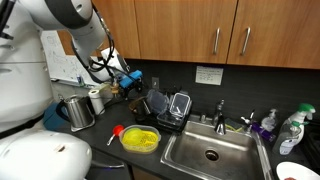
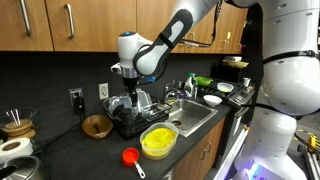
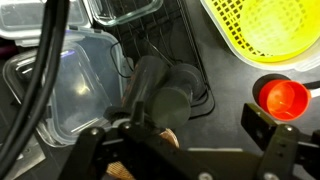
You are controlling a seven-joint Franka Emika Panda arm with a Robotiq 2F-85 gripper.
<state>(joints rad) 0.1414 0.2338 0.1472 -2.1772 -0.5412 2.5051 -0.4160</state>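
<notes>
My gripper (image 3: 185, 130) is open above the black dish rack (image 3: 185, 60), seen in both exterior views (image 1: 133, 85) (image 2: 131, 88). A dark grey cylindrical cup (image 3: 160, 90) stands upright just below the jaws, close to the left finger; the right finger stands well apart from it. A clear plastic container (image 3: 70, 80) sits in the rack to the left. A yellow colander (image 3: 265, 25) (image 1: 140, 139) (image 2: 158, 140) and a red scoop (image 3: 280, 97) (image 1: 117, 131) (image 2: 131, 157) lie on the dark counter beside the rack.
A steel sink (image 1: 210, 150) (image 2: 195, 115) with a faucet (image 1: 220, 112) adjoins the rack. A kettle (image 1: 78, 112), a wooden bowl (image 2: 97, 125), spray and soap bottles (image 1: 290, 130) and dishes (image 2: 213, 100) stand around. Wooden cabinets (image 1: 190, 30) hang overhead.
</notes>
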